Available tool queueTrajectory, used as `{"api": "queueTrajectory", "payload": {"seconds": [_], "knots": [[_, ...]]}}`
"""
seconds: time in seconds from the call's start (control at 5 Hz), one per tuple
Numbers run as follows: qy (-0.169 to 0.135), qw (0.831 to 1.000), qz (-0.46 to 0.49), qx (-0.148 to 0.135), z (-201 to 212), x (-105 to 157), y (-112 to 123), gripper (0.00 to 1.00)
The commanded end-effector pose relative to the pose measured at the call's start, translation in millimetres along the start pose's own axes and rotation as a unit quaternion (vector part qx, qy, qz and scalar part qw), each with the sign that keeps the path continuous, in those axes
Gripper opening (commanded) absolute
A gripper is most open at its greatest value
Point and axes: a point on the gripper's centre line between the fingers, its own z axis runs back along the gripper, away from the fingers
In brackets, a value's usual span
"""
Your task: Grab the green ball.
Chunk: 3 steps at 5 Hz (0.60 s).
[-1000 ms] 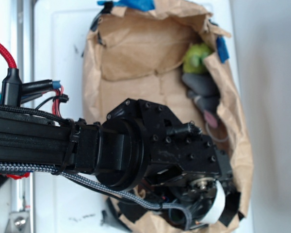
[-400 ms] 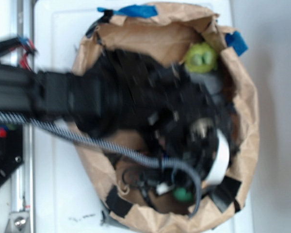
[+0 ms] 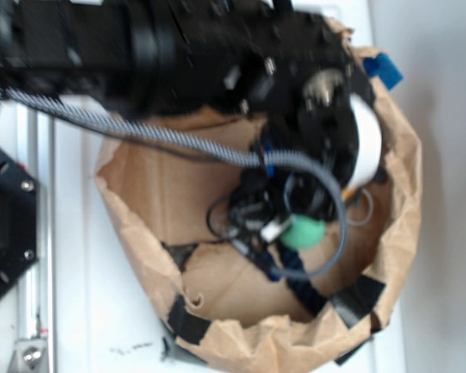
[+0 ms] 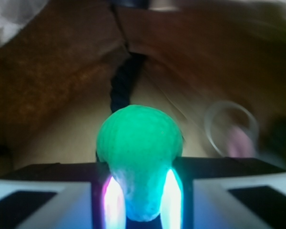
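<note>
The green ball (image 4: 139, 143) fills the middle of the wrist view, squeezed between my two glowing pads (image 4: 113, 200), its lower part pinched narrow. My gripper (image 4: 139, 195) is shut on it. In the exterior view the green ball (image 3: 304, 231) hangs under the blurred black arm, inside the brown paper bag (image 3: 140, 194), with my gripper (image 3: 283, 229) clamped on it from the left. A grey cable loops in front of the ball there.
The bag's rim carries black tape (image 3: 190, 322) and blue tape (image 3: 384, 70). A navy rope (image 3: 295, 273) (image 4: 123, 88) lies on the bag floor below the ball. A clear ring (image 4: 230, 128) sits to the right. A metal rail (image 3: 35, 256) runs along the left.
The arm has swung toward the top of the exterior view, carrying the green ball up from the bag's lower part. The bag has shifted and opened wider; the lime plush is now covered by the arm.
</note>
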Motion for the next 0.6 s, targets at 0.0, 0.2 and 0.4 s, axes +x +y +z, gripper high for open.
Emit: {"api": "queueTrajectory", "payload": {"seconds": [0.0, 0.2, 0.4], "knots": [[0.031, 0.976, 0.203, 0.071, 76, -11, -9, 0.0], [0.05, 0.944, 0.314, 0.089, 94, -16, -12, 0.0], [0.041, 0.937, 0.336, 0.092, 108, -26, -17, 0.0]]}}
